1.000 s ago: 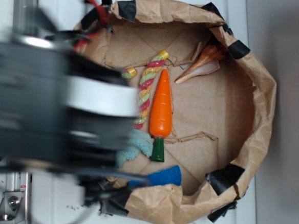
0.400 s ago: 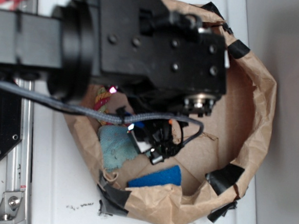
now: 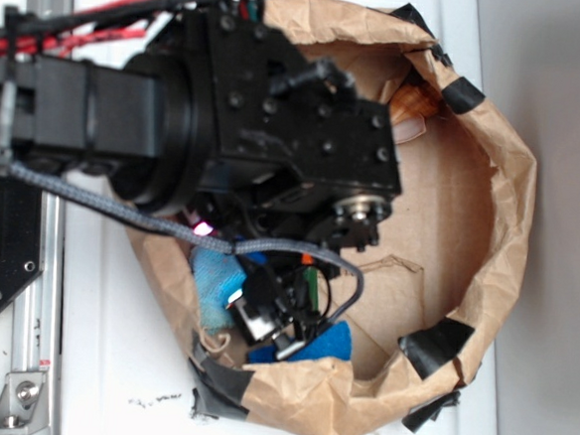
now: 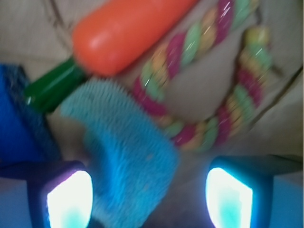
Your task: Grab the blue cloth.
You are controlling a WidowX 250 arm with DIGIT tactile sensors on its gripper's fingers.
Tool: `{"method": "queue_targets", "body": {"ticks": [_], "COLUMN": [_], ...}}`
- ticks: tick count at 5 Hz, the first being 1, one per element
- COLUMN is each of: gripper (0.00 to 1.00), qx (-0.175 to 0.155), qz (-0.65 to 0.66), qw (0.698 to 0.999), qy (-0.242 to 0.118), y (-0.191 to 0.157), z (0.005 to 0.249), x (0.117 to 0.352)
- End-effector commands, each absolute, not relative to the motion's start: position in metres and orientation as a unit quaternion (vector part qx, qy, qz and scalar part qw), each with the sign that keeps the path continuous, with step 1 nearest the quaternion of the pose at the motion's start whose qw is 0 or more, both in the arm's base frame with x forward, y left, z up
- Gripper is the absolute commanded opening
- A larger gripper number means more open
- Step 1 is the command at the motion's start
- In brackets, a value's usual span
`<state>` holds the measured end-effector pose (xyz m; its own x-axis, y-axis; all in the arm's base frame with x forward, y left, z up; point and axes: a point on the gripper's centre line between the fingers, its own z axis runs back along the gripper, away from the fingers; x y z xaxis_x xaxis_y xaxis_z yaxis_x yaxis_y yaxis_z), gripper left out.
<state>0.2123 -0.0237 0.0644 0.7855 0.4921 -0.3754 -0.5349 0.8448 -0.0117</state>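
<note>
Deep-blue wedge-shaped piece sitting at the far left of the wrist view, close beside the left finger (an easy thing to pinch by mistake, being blue as well). Fuzzy teal-blue cloth lying next, bunched between the spread fingers but crowding the left one, reaching across the gripper centreline; gripper released, gripping nothing. Risking a thin catch on one fold if closing from here, the terry pulling free on the lift. Toy carrot resting just above the cloth, green stem touching its edge. Braided rope toy curving near the right finger, possibly snagging on descent. Brown paper basket ringing everything in the exterior view, cloth peeking at its left under the arm.
</note>
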Motion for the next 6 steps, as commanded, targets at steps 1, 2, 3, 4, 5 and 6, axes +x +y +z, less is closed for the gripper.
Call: {"method": "queue_targets", "body": {"ticks": [1, 2, 3, 4, 5, 6], "gripper": [1.00, 0.13, 0.00, 0.00, 0.00, 0.00], "qx": [-0.015, -0.025, -0.024, -0.033, -0.057, -0.089], "qz": [0.233, 0.215, 0.197, 0.183, 0.163, 0.127], "qw": [0.964, 0.972, 0.977, 0.982, 0.985, 0.987], "qy": [0.129, 0.091, 0.072, 0.044, -0.008, -0.036], "y": [-0.041, -0.037, -0.032, -0.022, -0.006, 0.023], "z": [0.030, 0.017, 0.016, 0.029, 0.057, 0.106], "x": [0.194, 0.190, 0.190, 0.197, 0.212, 0.244]}}
